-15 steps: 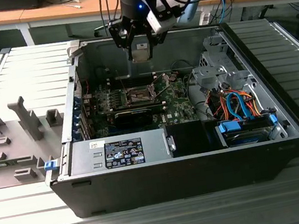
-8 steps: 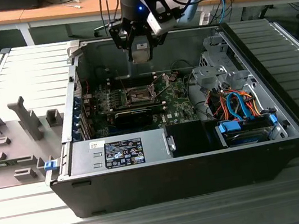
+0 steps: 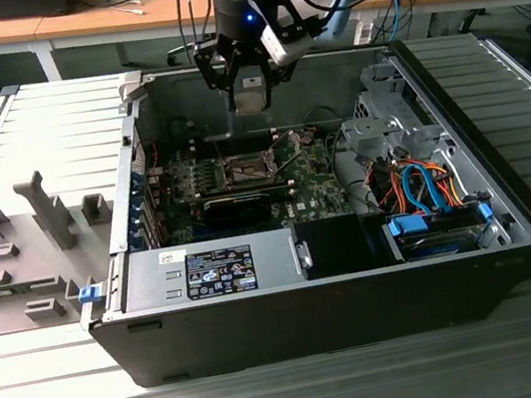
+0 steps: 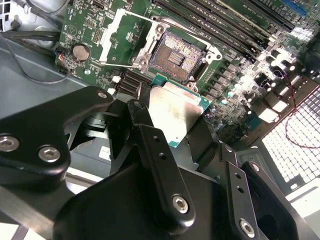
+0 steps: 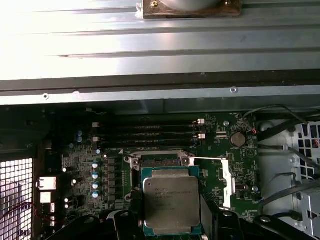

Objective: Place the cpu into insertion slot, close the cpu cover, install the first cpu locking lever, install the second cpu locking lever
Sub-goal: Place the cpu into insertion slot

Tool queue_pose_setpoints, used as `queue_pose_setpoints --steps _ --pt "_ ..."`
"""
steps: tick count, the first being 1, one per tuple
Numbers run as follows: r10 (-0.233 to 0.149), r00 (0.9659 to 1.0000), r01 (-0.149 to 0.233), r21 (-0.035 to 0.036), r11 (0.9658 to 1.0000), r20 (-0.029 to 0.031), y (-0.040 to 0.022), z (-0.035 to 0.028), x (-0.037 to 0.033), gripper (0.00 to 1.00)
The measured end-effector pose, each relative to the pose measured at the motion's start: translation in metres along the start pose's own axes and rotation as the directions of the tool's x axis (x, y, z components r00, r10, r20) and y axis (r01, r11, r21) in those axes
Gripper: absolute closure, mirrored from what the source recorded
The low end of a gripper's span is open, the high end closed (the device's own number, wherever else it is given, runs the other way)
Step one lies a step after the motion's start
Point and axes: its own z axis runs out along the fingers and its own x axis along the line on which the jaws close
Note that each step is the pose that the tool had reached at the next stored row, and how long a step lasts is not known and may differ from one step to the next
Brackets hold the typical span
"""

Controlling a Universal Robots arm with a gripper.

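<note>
Gripper (image 3: pixel 247 91) holds the cpu (image 5: pixel 169 200) above the open insertion slot (image 4: pixel 175 54).
In the first wrist view the cpu hides most of the insertion slot, and the frame edge cuts off the dark fingers. In the upper centre of the exterior view the arm points straight down, fingers clamped on the cpu, clear of the motherboard (image 3: pixel 311 166). The cpu cover (image 4: pixel 118 36) stands flipped open beside the slot.

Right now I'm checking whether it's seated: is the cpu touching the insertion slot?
Apart. In the exterior view the gripper holds the cpu well above the insertion slot, with open space inside the case between them.
</note>
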Motion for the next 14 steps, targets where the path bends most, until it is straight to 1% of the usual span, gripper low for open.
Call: queue_pose_setpoints --steps 14 --pt "0.000 1.0000 0.000 0.0000 1.0000 0.0000 -0.0005 0.0055 -0.0001 0.45"
